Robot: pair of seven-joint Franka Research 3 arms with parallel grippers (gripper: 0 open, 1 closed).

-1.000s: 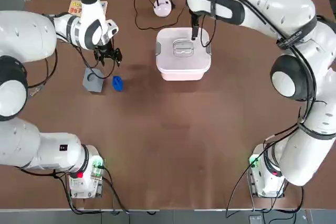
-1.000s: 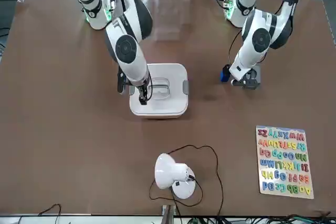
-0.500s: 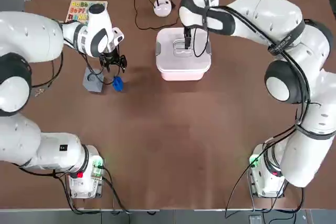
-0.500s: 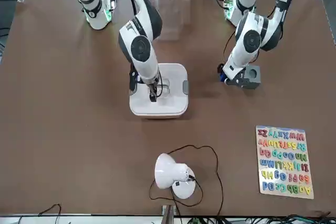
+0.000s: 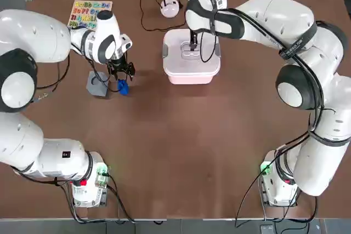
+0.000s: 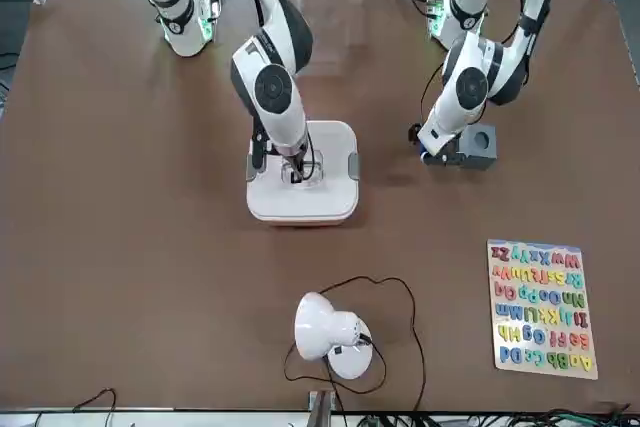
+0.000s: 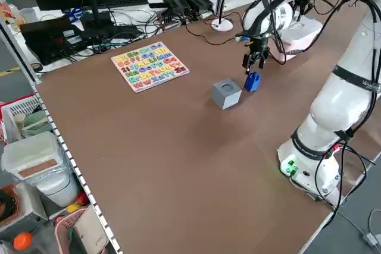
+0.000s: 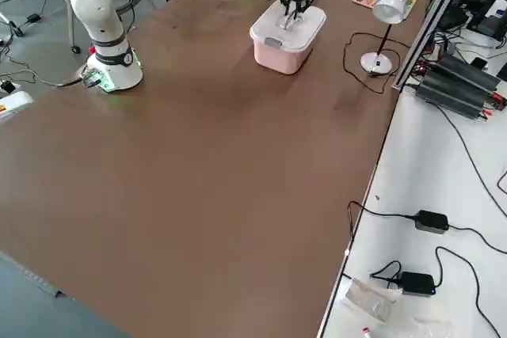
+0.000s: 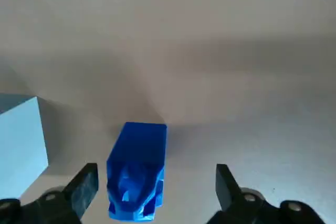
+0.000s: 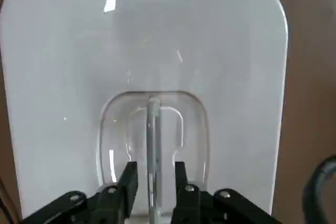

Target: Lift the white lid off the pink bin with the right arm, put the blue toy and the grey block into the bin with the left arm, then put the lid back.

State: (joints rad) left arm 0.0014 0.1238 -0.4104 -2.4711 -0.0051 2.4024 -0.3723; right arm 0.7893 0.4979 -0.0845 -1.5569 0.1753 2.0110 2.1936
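While the white lid (image 5: 204,61) sits on the pink bin (image 5: 192,79), the right fingers (image 10: 128,182) stand apart on either side of its recessed handle (image 10: 153,145), a gap showing between them and the upright grip; to the bin's left, the left fingers (image 9: 84,190) are wide open above the blue toy (image 9: 136,171), which lies on the bench (image 5: 164,152) with the grey block (image 7: 227,94) just beside it, farther from the bin. Beyond the block, left of the bin and farther from the robot, lies a board (image 6: 543,309) of colourful letters, "ZZ" among them; on the right arm (image 5: 293,20), a dark band (image 5: 299,43) carries lettering too small to read.
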